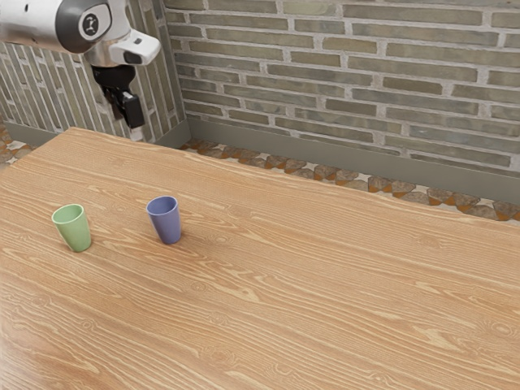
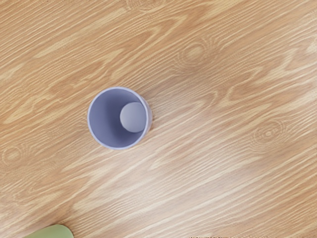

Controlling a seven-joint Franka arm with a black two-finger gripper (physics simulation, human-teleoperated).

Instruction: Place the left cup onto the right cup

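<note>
progress: nothing stacked yet | our hand (image 1: 134, 120) hangs high, carrying nothing; how wide it is open we cannot tell | blue cup (image 1: 165, 219) upright on the worktop (image 1: 325, 276), nearly straight under hand | green cup (image 1: 72, 227) upright, below and off to hand's side, apart from blue | left: grasp green, lift, set on blue

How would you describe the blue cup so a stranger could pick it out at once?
Start at the wooden table before the brick wall. Two upright cups stand apart on it, toward the exterior view's left. The blue cup is the one on that view's right; its neighbour, the green cup, is otherwise alike.
</note>
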